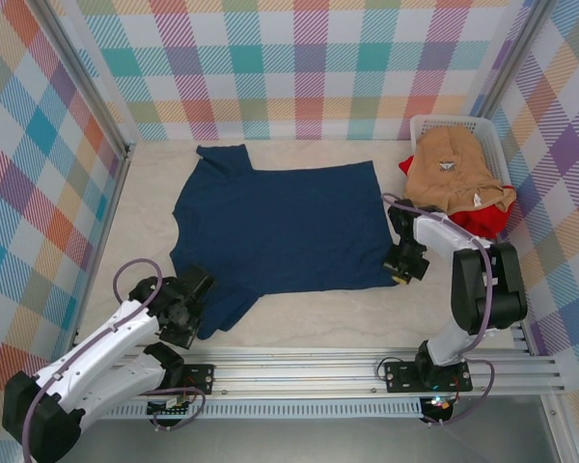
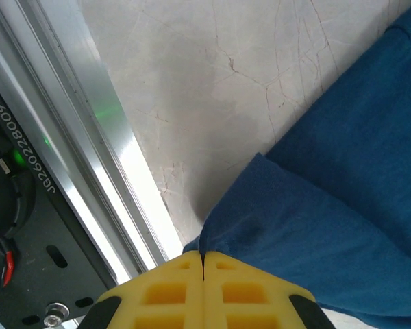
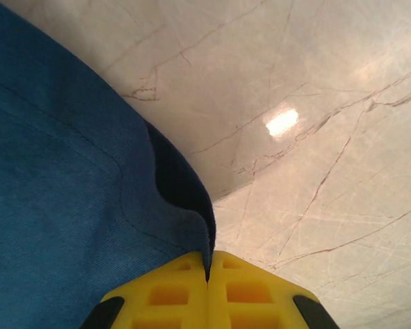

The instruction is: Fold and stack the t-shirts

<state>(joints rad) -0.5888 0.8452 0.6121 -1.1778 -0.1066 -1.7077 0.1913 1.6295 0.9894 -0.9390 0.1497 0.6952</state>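
The left arm wears smooth white shells between black joints, with a greyish-purple cable looping off its side. The right arm is blockier, with black links, a white forearm cover and its own purple cable. Both stand on black plates bolted to a ribbed aluminium rail. The fingers are bright yellow with rectangular recesses and black corner pieces. By the left base are a green light, white serial lettering, a red wire and a silver screw.

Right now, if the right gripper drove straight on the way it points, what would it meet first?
The right gripper has its jaws shut on the blue shirt hem, so cloth comes first, then the table close beneath, it seems.
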